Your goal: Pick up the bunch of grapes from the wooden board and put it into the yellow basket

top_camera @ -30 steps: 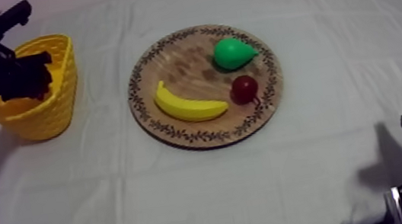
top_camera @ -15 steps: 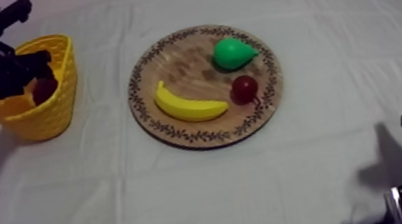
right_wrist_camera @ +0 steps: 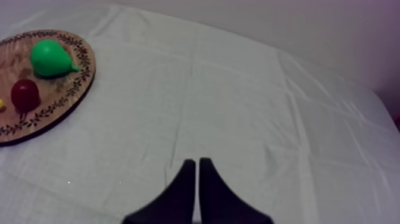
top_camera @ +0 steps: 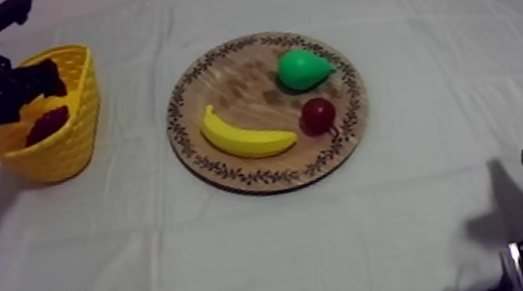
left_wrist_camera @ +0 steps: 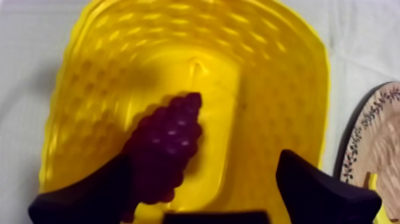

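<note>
Grapes (left_wrist_camera: 166,140) lie inside the yellow basket (left_wrist_camera: 280,89), down on its floor, with the bunch's narrow end pointing toward the far wall; my left gripper (left_wrist_camera: 202,199) hangs over the basket's mouth, its fingers wide apart and nothing clamped between them; the bunch sits just beside one finger (left_wrist_camera: 83,199), and I cannot tell whether the two touch. Seen from above, the basket stands at the table's left side, well apart from the round wooden board (top_camera: 235,81); on the board rest a banana (top_camera: 244,135), a pear (top_camera: 302,69) and a small red fruit (top_camera: 318,114), the banana on the side nearer the basket, the red fruit near the pear. My right gripper (right_wrist_camera: 196,179) sits low over the grey-white cloth (right_wrist_camera: 238,101), fingers pressed together in a narrow wedge, holding nothing; it is well apart from the board.
</note>
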You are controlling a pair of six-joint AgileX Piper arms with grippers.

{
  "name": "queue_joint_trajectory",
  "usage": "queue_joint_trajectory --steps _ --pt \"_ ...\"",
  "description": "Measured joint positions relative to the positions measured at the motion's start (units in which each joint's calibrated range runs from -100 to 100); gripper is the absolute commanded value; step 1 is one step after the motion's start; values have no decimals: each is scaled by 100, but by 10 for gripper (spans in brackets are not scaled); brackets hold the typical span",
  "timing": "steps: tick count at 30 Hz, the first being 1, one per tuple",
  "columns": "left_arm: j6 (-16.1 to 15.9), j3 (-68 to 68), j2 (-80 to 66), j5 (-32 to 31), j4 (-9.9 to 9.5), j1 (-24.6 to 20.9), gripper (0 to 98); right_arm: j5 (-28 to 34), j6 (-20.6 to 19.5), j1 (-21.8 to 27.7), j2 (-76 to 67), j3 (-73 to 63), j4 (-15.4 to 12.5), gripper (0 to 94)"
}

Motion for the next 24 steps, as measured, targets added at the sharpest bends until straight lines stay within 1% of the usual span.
queue_joint_trajectory --steps 3,9,13,18,24 --pt "0 51 -305 153 21 19 790 7 0 0 0 0 0 5" --pt "-100 134 -1126 554 60 89 711 -1 0 0 0 0 0 5" --pt "-134 333 -1733 784 65 131 676 -1 0 0 0 0 0 5" --pt "-203 777 -2527 844 65 148 637 -1 0 0 0 0 0 5" --pt "-294 1555 -3482 679 55 167 575 -1 0 0 0 0 0 5"
